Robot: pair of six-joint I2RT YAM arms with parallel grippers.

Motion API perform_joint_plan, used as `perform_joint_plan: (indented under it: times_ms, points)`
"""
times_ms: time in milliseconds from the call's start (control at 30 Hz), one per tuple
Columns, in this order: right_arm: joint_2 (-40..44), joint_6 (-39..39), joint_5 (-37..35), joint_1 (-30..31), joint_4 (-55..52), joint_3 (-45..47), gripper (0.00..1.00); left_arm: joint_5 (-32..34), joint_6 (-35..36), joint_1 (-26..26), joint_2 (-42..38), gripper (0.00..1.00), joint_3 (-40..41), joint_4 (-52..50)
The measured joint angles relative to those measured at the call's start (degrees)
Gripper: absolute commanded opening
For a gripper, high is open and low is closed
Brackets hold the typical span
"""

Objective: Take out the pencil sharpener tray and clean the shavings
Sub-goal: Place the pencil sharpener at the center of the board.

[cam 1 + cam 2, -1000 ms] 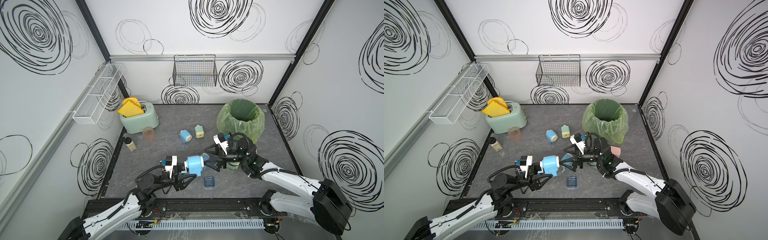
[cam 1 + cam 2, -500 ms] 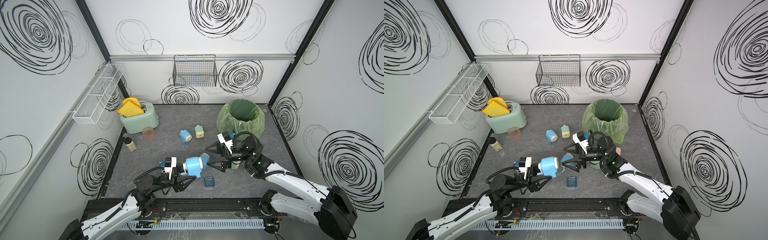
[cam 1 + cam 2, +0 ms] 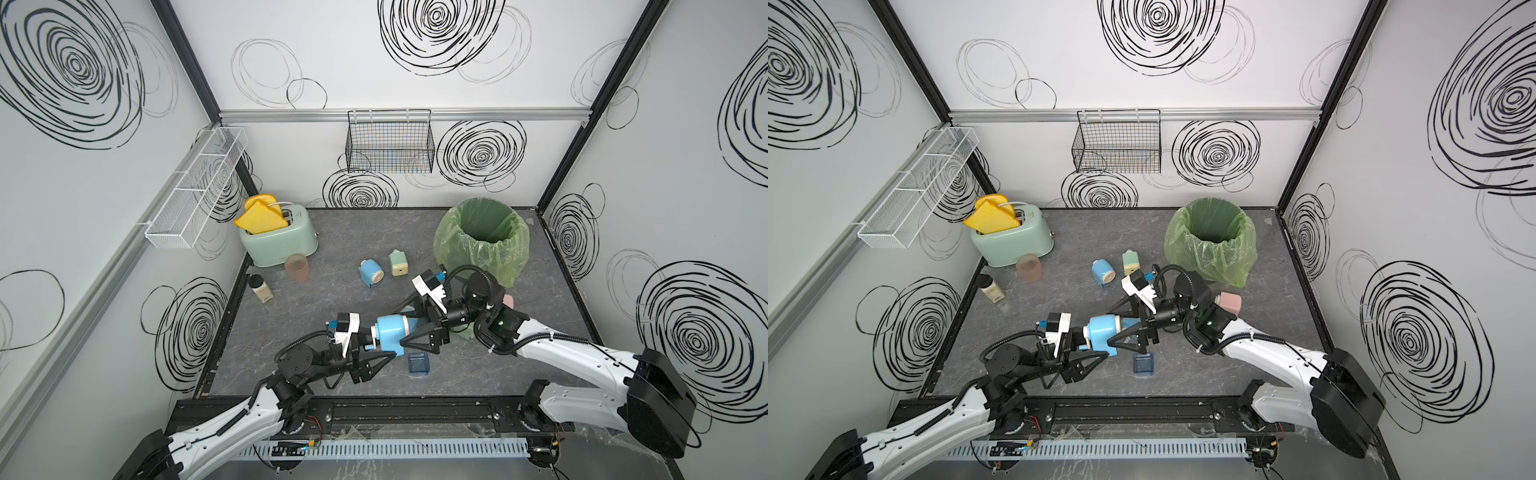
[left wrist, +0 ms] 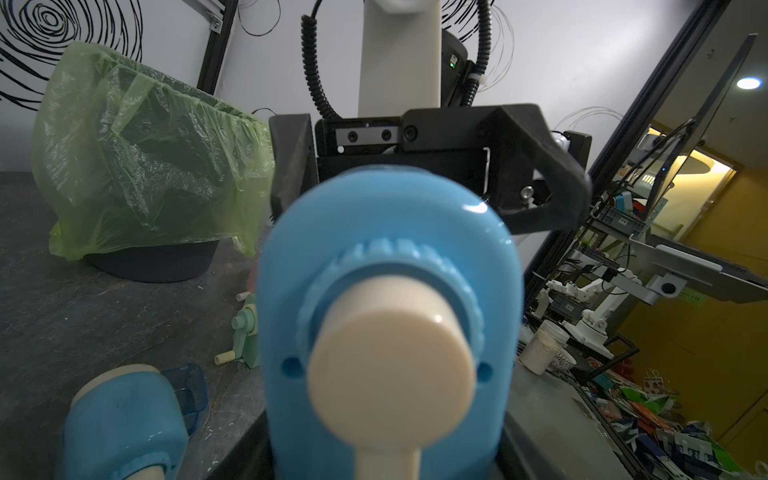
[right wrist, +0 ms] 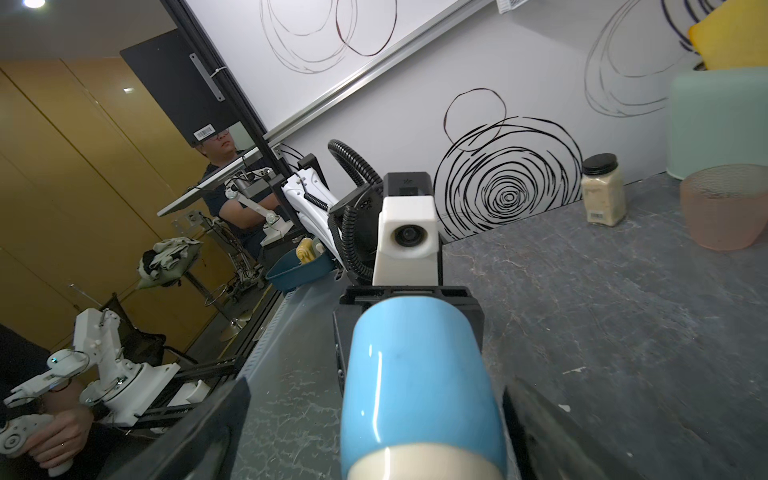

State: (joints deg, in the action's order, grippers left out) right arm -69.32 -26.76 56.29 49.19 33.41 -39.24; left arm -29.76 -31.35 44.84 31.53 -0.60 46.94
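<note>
Gripping sharpener (image 3: pixel 390 332), left pincer (image 3: pixel 384 340) | right pincer (image 3: pixel 399 328) wide, straddling it | tray (image 3: pixel 418 365) nearby

The right gripper (image 3: pixel 397 328) first draws back toward the counter's (image 3: pixel 270 316) right edge, then advances toward its left edge. Its wide-spread jaws, just short of the blue pencil sharpener (image 3: pixel 390 332) half a second ago, now straddle the end facing them, one finger on either side.

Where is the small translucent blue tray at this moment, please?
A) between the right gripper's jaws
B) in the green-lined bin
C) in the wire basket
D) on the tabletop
D: in a top view the tray lies on the table, beside the held sharpener.
</note>
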Motion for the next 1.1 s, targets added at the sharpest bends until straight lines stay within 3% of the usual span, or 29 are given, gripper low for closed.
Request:
perform_joint_plan:
  times_ms: [100, 233, 433, 500, 567, 600, 633, 767, 867, 967, 1100]
  points:
    - [-2.05, -0.63, -0.31, 1.14, 1.22, -0.33, 0.88, -0.09, 0.02, 0.00, -0.17, 0.29, 0.00, 0.02]
    - [-3.10, -1.33, -0.87, 1.64, 1.57, -0.35, 0.65, -0.17, 0.07, 0.00, -0.90, 0.29, 0.00, 0.07]
    - [-3.23, -1.25, -1.25, 1.68, 1.79, -0.39, 0.45, -0.24, 0.07, 0.04, -0.17, 0.32, -0.02, 1.01]
    - [-3.19, -1.22, -1.31, 1.68, 1.75, -0.39, 0.43, -0.17, 0.04, 0.04, 0.00, 0.45, -0.02, 1.05]
    - [-2.78, -0.90, -1.88, 1.73, 1.66, -0.17, 0.40, 0.28, 0.04, 0.07, -0.07, 0.73, -0.04, 0.94]
    - [-2.34, -0.20, -2.36, 1.79, 1.36, 0.07, 0.40, 0.55, 0.02, 0.11, -0.15, 0.91, -0.09, 0.66]
    - [-1.57, 0.52, -3.39, 2.01, 0.59, 0.46, 0.39, 1.42, -0.09, 0.02, -0.46, 0.98, -0.09, -0.17]
    - [2.12, 4.46, -8.41, 2.05, -1.40, 3.08, 0.38, 4.66, -2.16, -2.29, -4.02, 0.97, -0.09, -4.85]
    - [4.46, 6.56, -13.92, 1.62, -1.20, 6.51, 0.37, 6.23, -4.46, -7.61, -8.44, 0.97, -1.20, -11.85]
    - [5.62, 8.17, -16.20, 2.36, -1.25, 10.69, 0.37, 8.22, -7.67, -17.18, -9.88, 0.97, -4.61, -18.97]
    - [5.38, 10.82, -20.06, 5.79, -1.11, 14.73, 0.37, 7.56, -10.58, -29.99, -4.44, 0.97, -10.80, -25.81]
